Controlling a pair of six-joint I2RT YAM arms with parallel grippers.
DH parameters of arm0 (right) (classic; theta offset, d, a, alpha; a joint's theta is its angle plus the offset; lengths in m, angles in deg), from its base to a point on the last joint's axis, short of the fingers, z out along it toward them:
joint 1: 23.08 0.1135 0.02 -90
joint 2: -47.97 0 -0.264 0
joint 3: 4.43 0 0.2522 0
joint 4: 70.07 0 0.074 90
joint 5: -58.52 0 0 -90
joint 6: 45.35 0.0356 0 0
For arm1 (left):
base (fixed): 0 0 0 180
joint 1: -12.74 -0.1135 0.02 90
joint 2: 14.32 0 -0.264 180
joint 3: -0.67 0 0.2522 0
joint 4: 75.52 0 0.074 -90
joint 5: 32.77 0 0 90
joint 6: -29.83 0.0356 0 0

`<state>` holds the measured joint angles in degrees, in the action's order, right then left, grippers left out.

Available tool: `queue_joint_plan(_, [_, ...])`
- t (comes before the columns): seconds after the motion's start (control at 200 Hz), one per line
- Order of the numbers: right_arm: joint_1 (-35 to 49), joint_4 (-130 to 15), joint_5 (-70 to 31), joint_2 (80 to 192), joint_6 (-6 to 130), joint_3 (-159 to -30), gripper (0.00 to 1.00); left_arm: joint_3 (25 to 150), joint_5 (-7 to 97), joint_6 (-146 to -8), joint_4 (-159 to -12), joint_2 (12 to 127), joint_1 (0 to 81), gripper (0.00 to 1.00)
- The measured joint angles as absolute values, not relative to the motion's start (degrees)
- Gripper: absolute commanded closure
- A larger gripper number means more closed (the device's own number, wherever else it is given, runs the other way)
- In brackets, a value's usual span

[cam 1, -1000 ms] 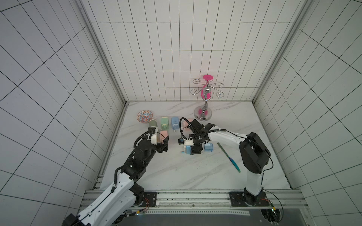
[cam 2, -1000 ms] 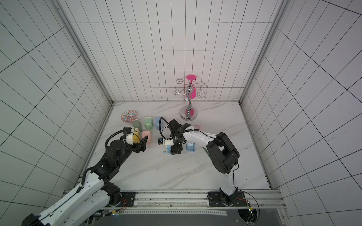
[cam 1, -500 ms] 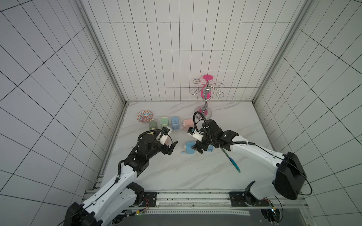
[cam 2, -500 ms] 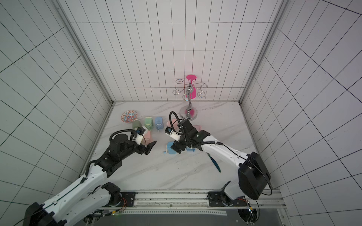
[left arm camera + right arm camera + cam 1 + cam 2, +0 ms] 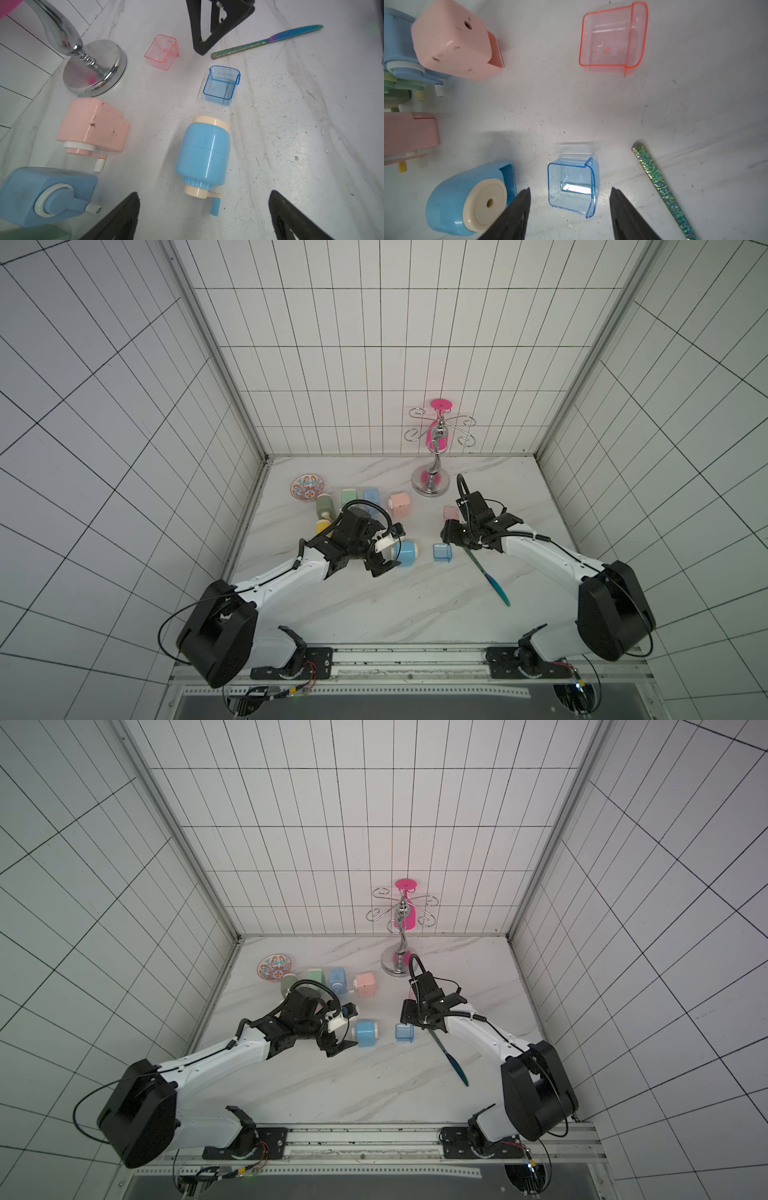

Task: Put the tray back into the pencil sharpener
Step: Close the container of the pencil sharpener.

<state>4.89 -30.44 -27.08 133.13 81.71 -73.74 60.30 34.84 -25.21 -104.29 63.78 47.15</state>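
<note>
I see right hand (image 5: 570, 188) straddling blue tray (image 5: 572, 187), jaws apart, seemingly no contact. Left hand (image 5: 203, 192) gapes empty near blue sharpener (image 5: 202, 153).

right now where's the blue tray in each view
Top view: blue tray mid-table, beside the knife.
Top view: tray, same spot.
Left wrist: tray past the round sharpener.
Right wrist: tray between round sharpener and knife.
Shared landmark: the knife.

A shimmering knife (image 5: 485, 576) is lying on the marble bench (image 5: 374, 614), while a chrome stand (image 5: 431, 485) is standing by the back wall (image 5: 374, 364) and a patterned bowl (image 5: 307, 487) is sitting well apart, a pink sharpener (image 5: 400, 504) lying between them.
</note>
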Motion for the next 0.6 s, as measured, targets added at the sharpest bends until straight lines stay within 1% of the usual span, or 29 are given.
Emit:
queue_joint_plan(0.13, [4.2, -29.6, -25.3, 135.2, 83.3, -73.7, 0.44, 63.4, 34.7, -22.5, -105.7, 67.4, 47.3, 0.02])
queue_joint_plan(0.345, [3.0, -29.5, -24.0, 137.5, 82.1, -73.7, 0.52, 68.2, 35.0, -19.9, -107.3, 73.8, 48.0, 0.03])
queue_joint_plan(0.445, [2.8, -29.5, -23.5, 139.0, 80.9, -73.7, 0.58, 69.2, 35.2, -18.7, -107.8, 75.3, 48.2, 0.05])
queue_joint_plan(0.6, [2.8, -29.4, -23.4, 139.4, 79.7, -73.7, 0.63, 69.7, 35.3, -16.4, -109.3, 76.1, 48.8, 0.10])
